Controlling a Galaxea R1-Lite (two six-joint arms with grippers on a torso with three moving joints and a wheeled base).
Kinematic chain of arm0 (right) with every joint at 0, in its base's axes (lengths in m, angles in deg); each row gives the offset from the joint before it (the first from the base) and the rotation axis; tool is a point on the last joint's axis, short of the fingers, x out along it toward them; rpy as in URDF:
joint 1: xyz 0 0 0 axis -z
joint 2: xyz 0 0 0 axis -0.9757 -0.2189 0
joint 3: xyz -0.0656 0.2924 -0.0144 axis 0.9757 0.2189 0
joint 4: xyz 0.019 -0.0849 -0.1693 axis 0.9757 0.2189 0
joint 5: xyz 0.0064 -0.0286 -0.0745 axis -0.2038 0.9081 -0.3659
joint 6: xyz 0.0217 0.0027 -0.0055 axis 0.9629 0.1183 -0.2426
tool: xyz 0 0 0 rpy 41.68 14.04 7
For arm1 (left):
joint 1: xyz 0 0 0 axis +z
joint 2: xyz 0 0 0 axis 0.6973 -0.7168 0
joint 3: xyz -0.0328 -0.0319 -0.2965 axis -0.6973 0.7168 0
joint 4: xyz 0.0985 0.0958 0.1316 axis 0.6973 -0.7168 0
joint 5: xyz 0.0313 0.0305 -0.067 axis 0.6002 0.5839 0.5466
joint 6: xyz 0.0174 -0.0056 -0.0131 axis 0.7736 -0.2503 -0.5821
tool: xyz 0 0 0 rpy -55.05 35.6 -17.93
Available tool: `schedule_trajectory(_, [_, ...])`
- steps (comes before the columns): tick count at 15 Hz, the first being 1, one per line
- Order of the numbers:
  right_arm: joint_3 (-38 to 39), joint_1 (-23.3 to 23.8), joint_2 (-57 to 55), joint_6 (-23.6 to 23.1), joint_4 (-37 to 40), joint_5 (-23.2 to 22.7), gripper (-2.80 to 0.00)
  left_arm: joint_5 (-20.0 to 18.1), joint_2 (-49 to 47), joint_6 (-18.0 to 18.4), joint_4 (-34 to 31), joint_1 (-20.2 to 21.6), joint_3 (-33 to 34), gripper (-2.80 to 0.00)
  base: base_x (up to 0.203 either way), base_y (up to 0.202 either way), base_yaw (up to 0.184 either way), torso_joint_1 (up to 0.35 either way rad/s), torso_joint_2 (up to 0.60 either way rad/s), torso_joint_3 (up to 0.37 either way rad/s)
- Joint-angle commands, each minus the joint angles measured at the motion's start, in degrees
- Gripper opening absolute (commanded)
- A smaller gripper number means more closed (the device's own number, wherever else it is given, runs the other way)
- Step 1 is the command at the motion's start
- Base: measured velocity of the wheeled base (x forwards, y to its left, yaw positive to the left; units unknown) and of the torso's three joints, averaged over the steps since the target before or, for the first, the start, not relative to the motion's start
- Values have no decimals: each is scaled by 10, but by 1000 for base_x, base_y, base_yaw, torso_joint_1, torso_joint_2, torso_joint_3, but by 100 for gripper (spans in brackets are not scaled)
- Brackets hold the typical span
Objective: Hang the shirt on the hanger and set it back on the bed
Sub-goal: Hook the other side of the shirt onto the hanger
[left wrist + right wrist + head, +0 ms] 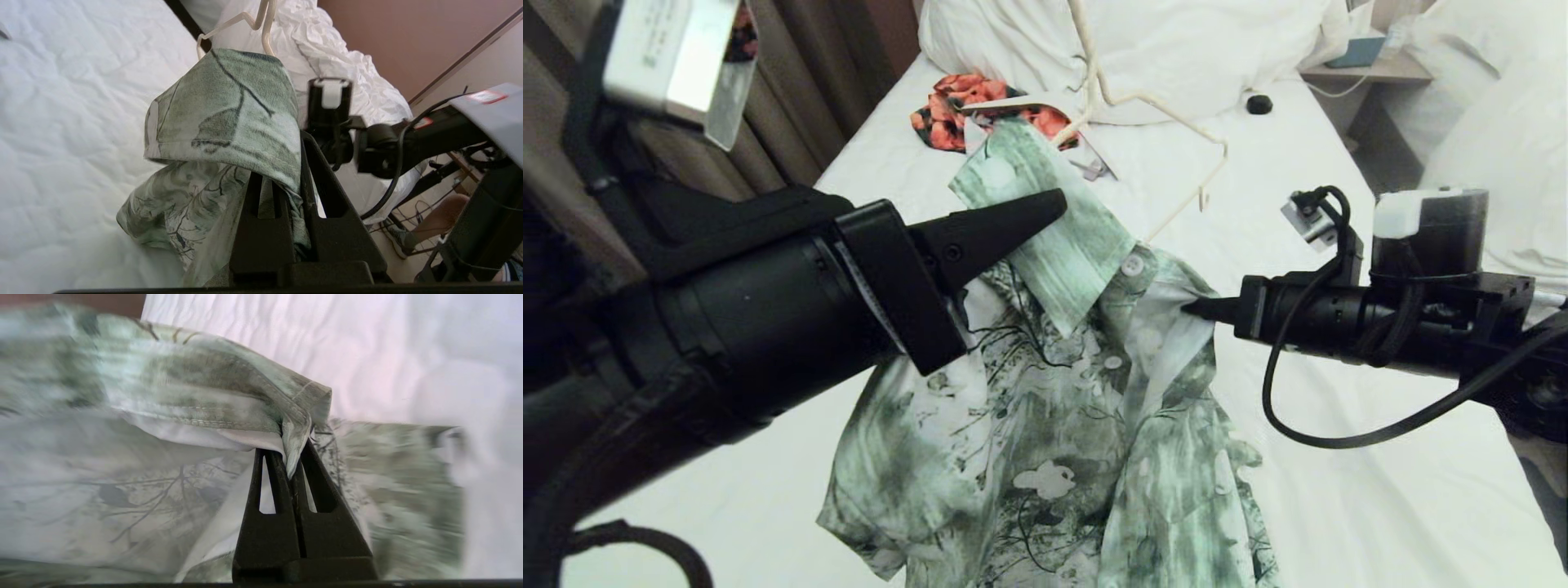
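Over the bed (1339,457), left gripper (1058,204) and right gripper (1188,308) both pinch the shirt (1054,425).

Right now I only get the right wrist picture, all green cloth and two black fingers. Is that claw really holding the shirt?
Observer: Yes. The right gripper is shut on the shirt, at its front edge by the collar.
Operator: Is the other arm helping?
Observer: The left gripper is shut on the collar's other side.
Operator: Where's the hanger?
Observer: The hanger sticks up behind the collar, over the bed.
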Motion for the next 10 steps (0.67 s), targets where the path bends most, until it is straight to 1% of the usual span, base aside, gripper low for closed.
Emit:
schedule_trajectory(1, [1, 16, 11, 2, 0, -1, -280, 3, -18, -4, 0, -1, -7, -280, 0, 0, 0, 0, 0, 0])
schedule_trajectory(2, [1, 27, 12, 8, 0, -1, -280, 3, -19, -9, -5, -2, -9, -280, 0, 0, 0, 0, 0, 0])
schedule_trajectory(4, [-1, 43, 12, 27, 0, -2, -280, 4, -16, -11, -33, -4, -20, -280, 0, 0, 0, 0, 0, 0])
schedule_trajectory(5, [-2, 52, 12, 27, 0, -2, -280, 7, -14, -14, -53, -4, -30, -280, 0, 0, 0, 0, 0, 0])
schedule_trajectory(7, [-6, 64, 11, 27, 1, -2, -280, 13, -5, -36, -84, -5, -46, -280, 0, 0, 0, 0, 0, 0])
schedule_trajectory(10, [-18, 76, 11, 28, 3, -3, -280, 15, -2, -41, -121, -26, -53, -280, 0, 0, 0, 0, 0, 0])
